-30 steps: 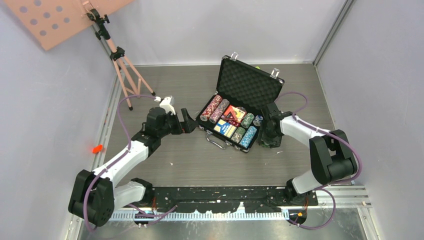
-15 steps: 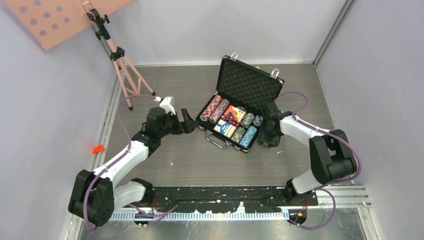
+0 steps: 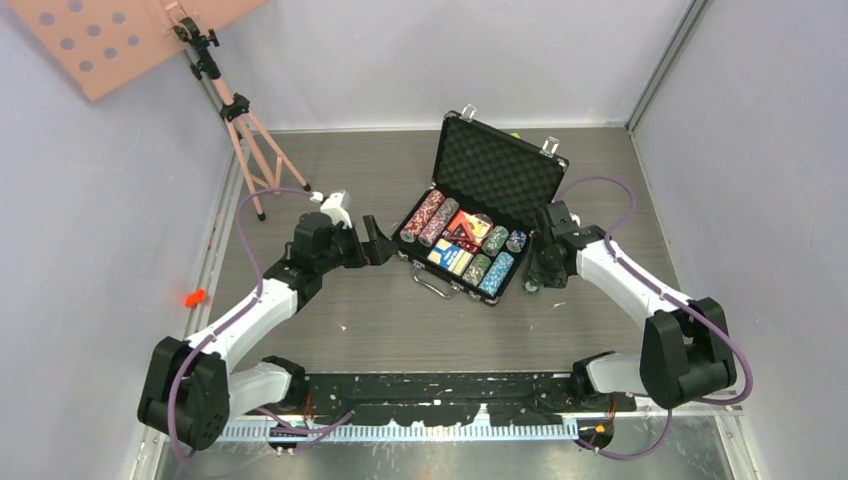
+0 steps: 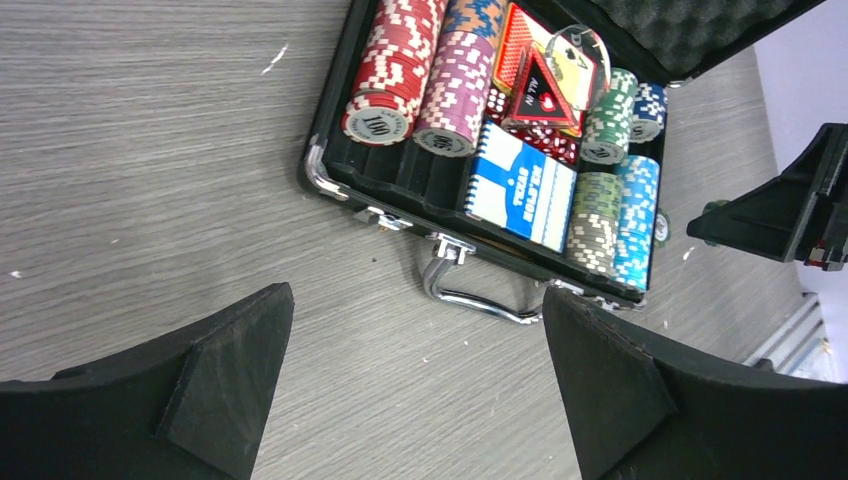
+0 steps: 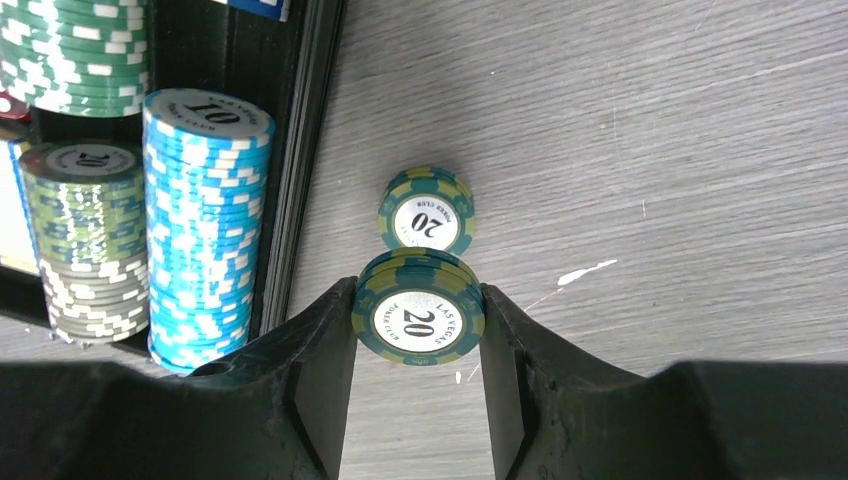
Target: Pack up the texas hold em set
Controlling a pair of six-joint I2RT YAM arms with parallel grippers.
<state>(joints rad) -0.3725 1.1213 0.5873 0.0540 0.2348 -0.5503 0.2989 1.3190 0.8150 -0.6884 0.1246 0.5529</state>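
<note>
Grey walls close off the wood-grain table (image 3: pixel 400 330) on three sides. A pink tripod (image 3: pixel 250 140) stands in the far-left corner, well apart from everything else. The widest bare stretch of table lies between the two arm bases and the near edge of the case. There is a narrower strip on the right, between the case and the right wall.

The black silver-trimmed briefcase (image 3: pixel 497 165) sits past the table's middle, turned at an angle. Its foam-lined lid is raised toward the back wall and its chrome handle (image 4: pixel 480 300) faces the arms. Rows of poker chips (image 4: pixel 400 60) lie on their sides in the tray, with a blue card deck (image 4: pixel 520 190), a red card deck (image 4: pixel 535 80) and tiny red dice (image 4: pixel 545 145) between them.

The left arm reaches forward low, its elbow bent. The left gripper (image 3: pixel 372 243) hangs just short of the case's left near corner, fingers spread wide with nothing between them.

The right arm stretches across from the right and bends down at the wrist. The right gripper (image 5: pixel 418 290) points at the table just outside the case's right edge. Its fingers are pinched on a small stack of green "20" chips (image 5: pixel 418 320), held by the rims. A second green "20" stack (image 5: pixel 427 210) lies flat on the table just beyond it, beside the case wall.
</note>
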